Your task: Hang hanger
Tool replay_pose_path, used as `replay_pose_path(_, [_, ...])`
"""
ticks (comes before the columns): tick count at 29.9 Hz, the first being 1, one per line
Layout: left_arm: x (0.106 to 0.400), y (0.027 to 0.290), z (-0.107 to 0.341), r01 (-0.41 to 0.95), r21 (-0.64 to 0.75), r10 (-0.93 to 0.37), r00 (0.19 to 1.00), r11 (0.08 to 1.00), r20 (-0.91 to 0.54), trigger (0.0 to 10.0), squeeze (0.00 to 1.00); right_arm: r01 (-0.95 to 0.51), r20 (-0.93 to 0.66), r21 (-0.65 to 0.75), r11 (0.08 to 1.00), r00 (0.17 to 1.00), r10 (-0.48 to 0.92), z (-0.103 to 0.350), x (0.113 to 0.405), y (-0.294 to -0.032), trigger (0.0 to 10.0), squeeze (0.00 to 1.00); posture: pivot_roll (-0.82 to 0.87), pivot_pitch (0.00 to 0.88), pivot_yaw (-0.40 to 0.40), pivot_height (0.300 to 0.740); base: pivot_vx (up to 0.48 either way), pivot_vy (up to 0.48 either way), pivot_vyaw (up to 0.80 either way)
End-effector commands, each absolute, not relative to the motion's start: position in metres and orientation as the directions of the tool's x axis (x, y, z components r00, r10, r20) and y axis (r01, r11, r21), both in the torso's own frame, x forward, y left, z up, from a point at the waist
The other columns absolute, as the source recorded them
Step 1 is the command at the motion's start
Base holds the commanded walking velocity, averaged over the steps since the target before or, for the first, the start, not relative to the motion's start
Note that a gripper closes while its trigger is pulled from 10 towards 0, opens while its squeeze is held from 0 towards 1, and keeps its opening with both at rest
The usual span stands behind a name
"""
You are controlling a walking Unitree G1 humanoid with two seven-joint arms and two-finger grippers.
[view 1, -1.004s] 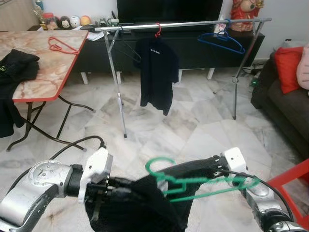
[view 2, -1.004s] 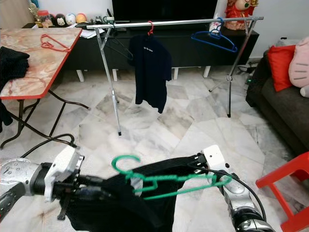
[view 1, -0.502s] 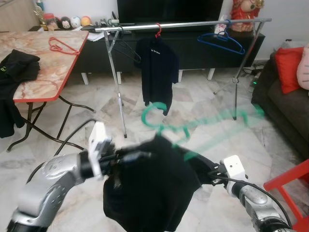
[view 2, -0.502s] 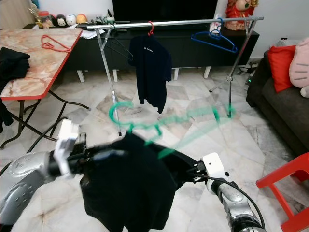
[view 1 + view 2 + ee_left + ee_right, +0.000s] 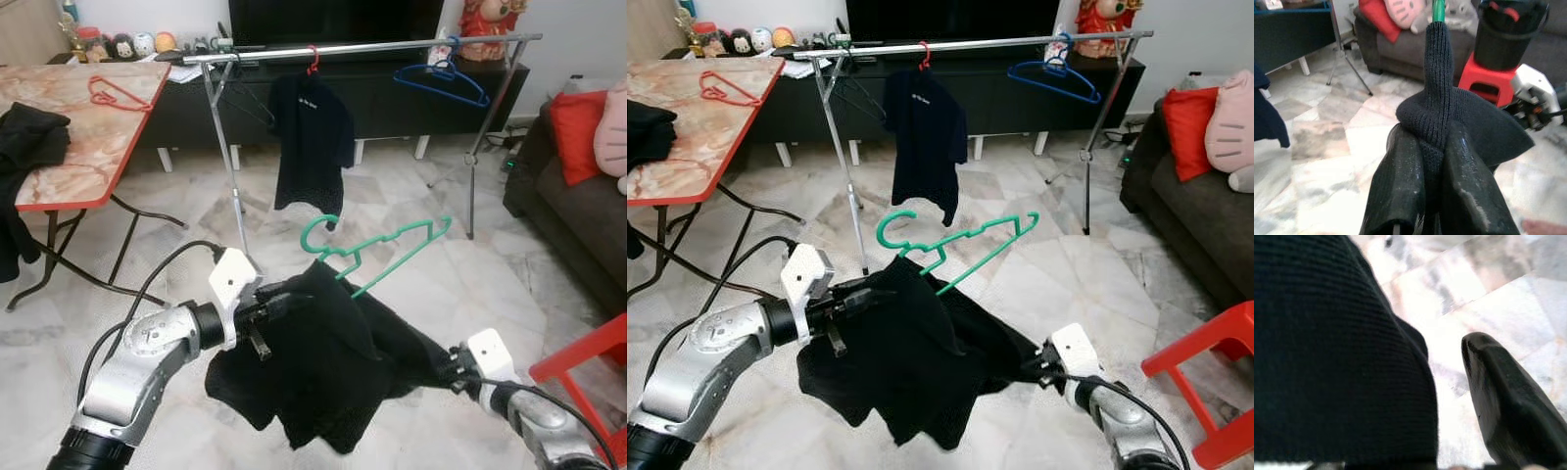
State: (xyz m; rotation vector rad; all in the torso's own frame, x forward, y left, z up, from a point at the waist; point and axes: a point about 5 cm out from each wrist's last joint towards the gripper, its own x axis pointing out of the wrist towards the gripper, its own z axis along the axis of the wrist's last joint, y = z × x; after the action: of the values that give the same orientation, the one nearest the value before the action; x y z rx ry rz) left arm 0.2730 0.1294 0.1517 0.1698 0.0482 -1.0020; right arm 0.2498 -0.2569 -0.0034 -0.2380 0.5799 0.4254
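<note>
Open marble floor [image 5: 411, 284] lay between the robot and the clothes rail [image 5: 362, 46]; bare rail stretched between the hung dark shirt [image 5: 312, 142] and the blue hanger [image 5: 441, 80].

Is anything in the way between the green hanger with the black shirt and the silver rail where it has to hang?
Nothing visible blocks it. Bare marble floor lies between the green hanger and the silver rail. On the rail there is free bar between the hung dark shirt and the blue hanger.
</note>
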Motion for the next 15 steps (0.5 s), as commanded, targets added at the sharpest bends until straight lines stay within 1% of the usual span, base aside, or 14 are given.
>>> replay_pose_path(1, [0.274, 0.131, 0.155, 0.833, 0.165, -0.828, 0.548, 0.527, -0.122, 10.0, 0.00, -0.480, -0.589, -0.113, 0.870, 0.738, 0.331, -0.001, 0.249, -0.262, 10.0, 1.00, -0.04, 0.000, -0.017, 0.740, 0.000, 0.000, 0.00])
replay_pose_path(4, [0.276, 0.131, 0.154, 0.823, 0.154, -0.816, 0.565, 0.547, -0.121, 10.0, 0.00, -0.483, -0.594, -0.110, 0.869, 0.733, 0.333, -0.001, 0.248, -0.263, 10.0, 1.00, -0.04, 0.000, -0.017, 0.740, 0.000, 0.000, 0.00])
replay_pose_path(6, [0.276, 0.130, 0.155, 0.829, 0.136, -0.824, 0.557, 0.543, -0.106, 10.0, 0.00, -0.471, -0.594, -0.114, 0.875, 0.738, 0.320, 0.000, 0.249, -0.264, 10.0, 1.00, -0.04, 0.000, -0.017, 0.740, 0.000, 0.000, 0.00])
replay_pose_path(7, [0.270, 0.126, 0.157, 0.859, 0.104, -0.856, 0.509, 0.501, -0.084, 10.0, 0.00, -0.416, -0.591, -0.109, 0.903, 0.757, 0.277, 0.000, 0.251, -0.267, 10.0, 1.00, -0.04, 0.000, -0.017, 0.740, 0.000, 0.000, 0.00])
replay_pose_path(8, [0.267, 0.125, 0.158, 0.873, 0.099, -0.870, 0.486, 0.478, -0.081, 10.0, 0.00, -0.394, -0.581, -0.095, 0.914, 0.768, 0.270, 0.001, 0.252, -0.267, 10.0, 1.00, -0.04, 0.000, -0.019, 0.740, 0.000, 0.000, 0.00])
replay_pose_path(9, [0.267, 0.125, 0.158, 0.873, 0.099, -0.870, 0.486, 0.478, -0.081, 10.0, 0.00, -0.394, -0.581, -0.095, 0.914, 0.768, 0.270, 0.001, 0.252, -0.267, 10.0, 1.00, -0.04, 0.000, -0.019, 0.740, 0.000, 0.000, 0.00])
replay_pose_path(10, [0.263, 0.124, 0.157, 0.889, 0.092, -0.886, 0.456, 0.449, -0.086, 10.0, 0.00, -0.347, -0.558, -0.052, 0.936, 0.788, 0.261, 0.002, 0.255, -0.267, 10.0, 1.00, -0.04, 0.000, -0.019, 0.740, 0.000, 0.000, 0.00])
replay_pose_path(11, [0.262, 0.123, 0.157, 0.892, 0.091, -0.889, 0.450, 0.443, -0.088, 10.0, 0.00, -0.337, -0.552, -0.037, 0.941, 0.792, 0.262, 0.003, 0.256, -0.267, 10.0, 1.00, -0.04, 0.000, -0.019, 0.740, 0.000, 0.000, 0.00])
replay_pose_path(13, [0.256, 0.123, 0.157, 0.917, 0.074, -0.913, 0.398, 0.393, -0.092, 10.0, 0.00, -0.326, -0.530, 0.002, 0.945, 0.801, 0.278, 0.005, 0.259, -0.264, 10.0, 1.00, -0.04, 0.000, -0.018, 0.740, 0.000, 0.000, 0.00])
replay_pose_path(14, [0.252, 0.123, 0.158, 0.929, 0.064, -0.925, 0.369, 0.364, -0.093, 10.0, 0.00, -0.315, -0.512, 0.047, 0.948, 0.807, 0.294, 0.008, 0.262, -0.262, 10.0, 1.00, -0.04, 0.000, -0.018, 0.740, 0.000, 0.000, 0.00])
replay_pose_path(15, [0.252, 0.123, 0.158, 0.929, 0.064, -0.925, 0.369, 0.364, -0.093, 10.0, 0.00, -0.315, -0.512, 0.047, 0.948, 0.807, 0.294, 0.008, 0.262, -0.262, 10.0, 1.00, -0.04, 0.000, -0.018, 0.740, 0.000, 0.000, 0.00])
